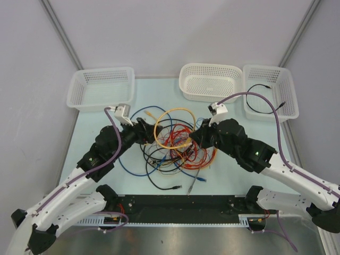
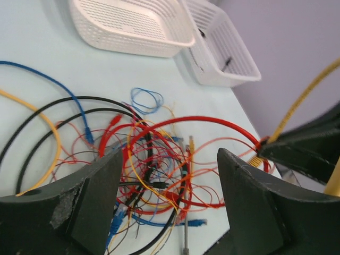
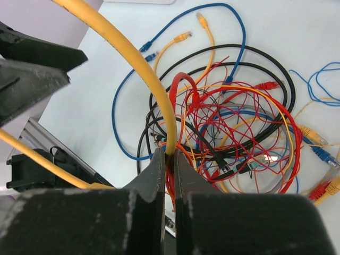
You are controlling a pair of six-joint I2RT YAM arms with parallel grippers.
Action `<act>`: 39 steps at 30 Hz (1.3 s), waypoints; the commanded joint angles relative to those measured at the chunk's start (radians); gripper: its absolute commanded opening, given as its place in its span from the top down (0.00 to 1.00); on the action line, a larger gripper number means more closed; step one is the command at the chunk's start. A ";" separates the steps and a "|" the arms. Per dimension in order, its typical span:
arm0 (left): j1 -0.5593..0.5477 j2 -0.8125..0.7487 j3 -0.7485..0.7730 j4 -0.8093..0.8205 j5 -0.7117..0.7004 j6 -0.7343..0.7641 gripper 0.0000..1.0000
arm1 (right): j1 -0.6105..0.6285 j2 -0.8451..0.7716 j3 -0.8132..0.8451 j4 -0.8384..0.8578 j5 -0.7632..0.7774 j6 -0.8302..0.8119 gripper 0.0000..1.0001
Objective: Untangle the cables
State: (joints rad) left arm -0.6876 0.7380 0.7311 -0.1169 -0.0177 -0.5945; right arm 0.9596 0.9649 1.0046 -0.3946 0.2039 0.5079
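A tangle of thin cables [image 1: 175,144] in red, orange, yellow, blue and black lies in overlapping loops at the middle of the pale blue-green table [image 1: 223,178], between the 2 arms. Red strands are thickest at its centre. Wider black loops and a long blue cable [image 3: 113,109] spread out on the left and near sides.

The right gripper [image 3: 169,159] sits at the right edge of the heap. Its 2 fingers are pressed together on a thick yellow cable [image 3: 127,48], which rises from the pinch in a tall arch clear of the pile.

The left gripper [image 2: 170,159] sits at the left edge of the heap. Its fingers are spread wide with nothing between them, and the red and black loops show through the gap. Its tips are well above the heap, not touching it.

3 white perforated plastic baskets stand along the far edge: 1 at the left [image 1: 101,70], 1 at the centre [image 1: 210,96] and 1 at the right [image 1: 289,95]. The right basket holds a single black cable [image 2: 227,62], well apart from the heap.
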 commanded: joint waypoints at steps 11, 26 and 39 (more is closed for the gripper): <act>0.164 -0.112 0.097 -0.026 -0.105 0.039 0.09 | 0.005 -0.020 0.052 -0.003 0.029 0.001 1.00; 0.165 0.083 0.172 0.149 0.550 0.229 0.09 | 0.005 0.006 0.052 0.004 -0.061 0.011 1.00; 0.165 0.072 0.163 0.125 0.464 0.279 0.96 | 0.005 0.001 0.052 -0.009 -0.055 0.009 1.00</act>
State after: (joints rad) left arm -0.5270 0.8402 0.8627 -0.0174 0.4759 -0.3470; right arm 0.9604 0.9768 1.0050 -0.4290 0.1558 0.5079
